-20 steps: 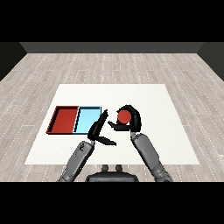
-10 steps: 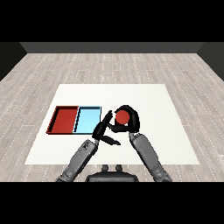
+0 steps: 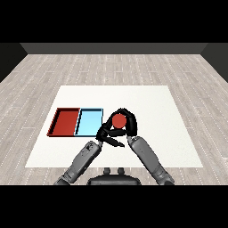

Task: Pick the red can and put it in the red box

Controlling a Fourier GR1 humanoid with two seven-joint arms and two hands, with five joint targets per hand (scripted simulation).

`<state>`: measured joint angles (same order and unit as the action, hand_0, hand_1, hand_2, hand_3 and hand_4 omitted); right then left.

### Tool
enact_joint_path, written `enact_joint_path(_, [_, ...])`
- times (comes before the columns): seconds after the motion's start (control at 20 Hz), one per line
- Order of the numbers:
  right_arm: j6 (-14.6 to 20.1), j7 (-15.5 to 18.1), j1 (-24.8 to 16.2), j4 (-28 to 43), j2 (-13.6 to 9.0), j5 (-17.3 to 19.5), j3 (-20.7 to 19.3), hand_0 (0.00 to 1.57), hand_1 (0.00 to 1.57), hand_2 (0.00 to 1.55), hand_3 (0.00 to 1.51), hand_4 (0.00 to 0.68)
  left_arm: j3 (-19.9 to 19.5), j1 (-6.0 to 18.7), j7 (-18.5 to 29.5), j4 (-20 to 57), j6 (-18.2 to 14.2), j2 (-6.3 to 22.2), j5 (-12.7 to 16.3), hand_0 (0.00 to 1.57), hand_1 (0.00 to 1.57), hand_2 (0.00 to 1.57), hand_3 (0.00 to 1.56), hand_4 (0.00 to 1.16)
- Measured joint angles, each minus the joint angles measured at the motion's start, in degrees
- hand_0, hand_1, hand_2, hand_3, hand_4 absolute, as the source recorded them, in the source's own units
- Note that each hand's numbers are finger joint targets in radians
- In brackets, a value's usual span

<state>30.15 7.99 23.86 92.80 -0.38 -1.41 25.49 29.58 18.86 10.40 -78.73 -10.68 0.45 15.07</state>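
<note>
The red can (image 3: 119, 120) stands just right of the light blue tray (image 3: 89, 122), and my right hand (image 3: 129, 123) is curled round it from the right and behind. My left hand (image 3: 106, 134) sits low at the can's left front, fingers held fairly straight and pointing right, close against the right hand; whether it touches the can I cannot tell. The red tray (image 3: 65, 121) lies left of the blue one with nothing in it.
Both trays lie side by side on the left half of the white table (image 3: 151, 102). Wooden floor surrounds the table.
My left hand has swung right and up, closing in on the can. The right hand with the can has shifted slightly left toward the blue tray.
</note>
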Motion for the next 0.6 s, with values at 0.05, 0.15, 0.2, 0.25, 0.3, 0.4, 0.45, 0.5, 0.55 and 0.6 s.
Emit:
enact_joint_path(0.05, [0.6,0.4,-0.1,-0.2,0.0,0.0,0.9,1.57,1.57,1.48,1.41,0.657,-0.4,0.4,0.5,0.7,0.6,0.1,0.2,0.0,0.0,0.0,0.0,0.0])
enact_joint_path(0.15, [2.0,-0.1,1.2,-0.4,-0.2,-0.1,2.0,1.57,1.57,1.49,1.41,0.651,-0.3,0.3,1.9,0.9,0.9,0.4,0.5,0.0,0.0,0.0,0.0,0.0])
enact_joint_path(0.2, [1.5,1.2,1.0,-1.1,-0.2,-0.7,1.9,1.57,1.57,1.48,1.41,0.65,-0.3,0.3,1.7,1.3,0.9,0.6,0.6,0.0,0.0,0.0,0.0,0.0])
enact_joint_path(0.25, [1.6,1.4,1.6,-1.9,-0.3,-1.1,1.9,1.57,1.57,1.48,1.41,0.649,0.0,0.1,1.7,1.2,0.4,0.7,0.4,0.0,0.0,0.0,0.0,0.0])
enact_joint_path(0.3, [1.9,1.0,1.2,-1.1,-0.3,-0.7,2.2,1.57,1.57,1.48,1.41,0.651,0.3,1.3,1.7,2.0,-0.2,0.7,0.8,0.0,0.0,0.0,0.0,0.0])
enact_joint_path(0.4, [2.2,0.5,2.0,-1.4,-0.3,-1.3,2.5,1.57,1.57,1.49,1.4,0.652,-0.7,1.2,2.3,2.3,1.1,0.6,0.4,0.0,0.0,0.0,0.0,0.0])
enact_joint_path(0.45, [2.4,0.9,2.6,-2.2,-0.4,-1.9,2.7,1.57,1.57,1.48,1.4,0.658,-0.4,1.7,3.3,3.1,0.4,0.8,0.7,0.0,0.0,0.0,0.0,0.0])
enact_joint_path(0.5, [2.8,1.1,3.4,-2.6,-0.5,-2.5,2.9,1.57,1.57,1.48,1.4,0.657,-0.6,1.6,3.2,2.6,0.0,0.9,0.3,0.0,0.0,0.0,0.0,0.0])
enact_joint_path(0.55, [2.9,0.7,3.3,-2.0,-0.5,-2.2,3.2,1.57,1.57,1.48,1.4,0.642,-0.1,1.7,2.7,2.1,-2.0,1.0,0.8,0.0,0.0,0.0,0.0,0.53])
enact_joint_path(0.6, [2.8,1.1,3.8,-2.7,-0.5,-2.7,2.9,1.57,1.57,1.48,1.41,0.643,0.1,1.5,3.8,2.2,-3.8,0.9,1.7,0.68,0.68,0.98,0.93,0.97])
